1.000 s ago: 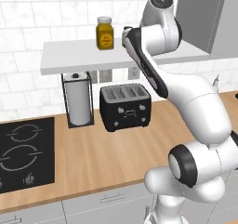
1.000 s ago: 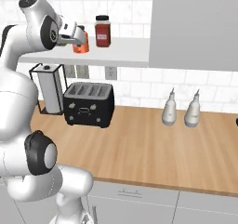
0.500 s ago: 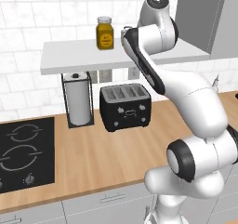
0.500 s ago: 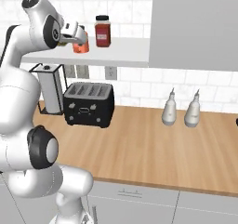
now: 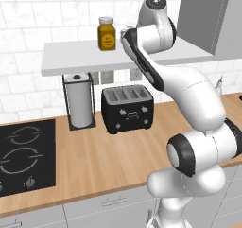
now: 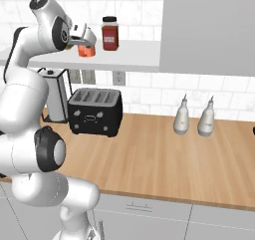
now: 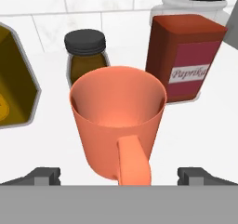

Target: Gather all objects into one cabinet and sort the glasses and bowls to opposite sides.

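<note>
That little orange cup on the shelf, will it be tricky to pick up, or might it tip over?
The salmon-orange cup looks rigid, so it probably won't squash. Its walls taper toward the base, so a nudge high up could tip it. The smooth surface might slip a bit between the open gripper fingers, and the paprika jar stands close behind it.

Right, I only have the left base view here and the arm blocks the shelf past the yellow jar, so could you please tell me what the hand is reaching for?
Observer: A salmon-orange cup stands upright on the white shelf, directly ahead of the hand.
Operator: Has the hand closed on it?
Observer: No, the fingertips stand wide open, either side of the cup's handle, apart from it.
Operator: Anything crowding it?
Observer: A red paprika jar and a small dark-lidded jar stand just behind.
</note>
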You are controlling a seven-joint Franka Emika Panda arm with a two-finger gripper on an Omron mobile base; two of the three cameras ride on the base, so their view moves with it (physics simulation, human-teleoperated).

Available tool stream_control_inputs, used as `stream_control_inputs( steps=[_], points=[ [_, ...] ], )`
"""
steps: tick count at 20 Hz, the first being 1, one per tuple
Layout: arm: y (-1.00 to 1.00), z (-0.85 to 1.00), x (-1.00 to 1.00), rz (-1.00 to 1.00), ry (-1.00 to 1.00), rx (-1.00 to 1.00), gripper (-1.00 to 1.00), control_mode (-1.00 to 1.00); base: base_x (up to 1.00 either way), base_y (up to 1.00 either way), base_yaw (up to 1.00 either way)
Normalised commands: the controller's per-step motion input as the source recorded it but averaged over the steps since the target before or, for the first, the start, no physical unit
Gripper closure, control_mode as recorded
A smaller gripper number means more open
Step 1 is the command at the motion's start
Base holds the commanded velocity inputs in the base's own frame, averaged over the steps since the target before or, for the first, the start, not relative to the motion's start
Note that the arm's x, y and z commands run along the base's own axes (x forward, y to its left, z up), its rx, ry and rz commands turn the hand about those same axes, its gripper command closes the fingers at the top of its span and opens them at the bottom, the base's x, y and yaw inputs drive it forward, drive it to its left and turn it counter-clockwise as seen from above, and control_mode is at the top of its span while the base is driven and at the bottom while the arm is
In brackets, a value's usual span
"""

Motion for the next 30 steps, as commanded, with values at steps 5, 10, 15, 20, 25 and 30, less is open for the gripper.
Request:
stream_control_inputs(
  steps=[5, 10, 15, 20, 25, 30],
  points=[
    [0.0, -0.1, 0.0, 0.0, 0.0, 0.0, -1.0, -1.0, 0.0, 0.0, 0.0],
    [0.0, -0.17, 0.0, 0.0, 0.0, 0.0, -1.0, -1.0, 0.0, 0.0, 0.0],
    [0.0, -0.06, 0.03, 0.0, -0.01, 0.0, -1.0, -1.0, 0.0, 0.0, 0.0],
    [0.0, 0.0, 0.05, 0.0, 0.0, 0.0, -1.0, -1.0, 0.0, 0.0, 0.0],
    [0.0, 0.0, 0.0, 0.0, 0.0, 0.0, -1.0, -1.0, 0.0, 0.0, 0.0],
    [0.0, 0.0, 0.04, 0.0, 0.0, 0.0, -1.0, -1.0, 0.0, 0.0, 0.0]
  ],
)
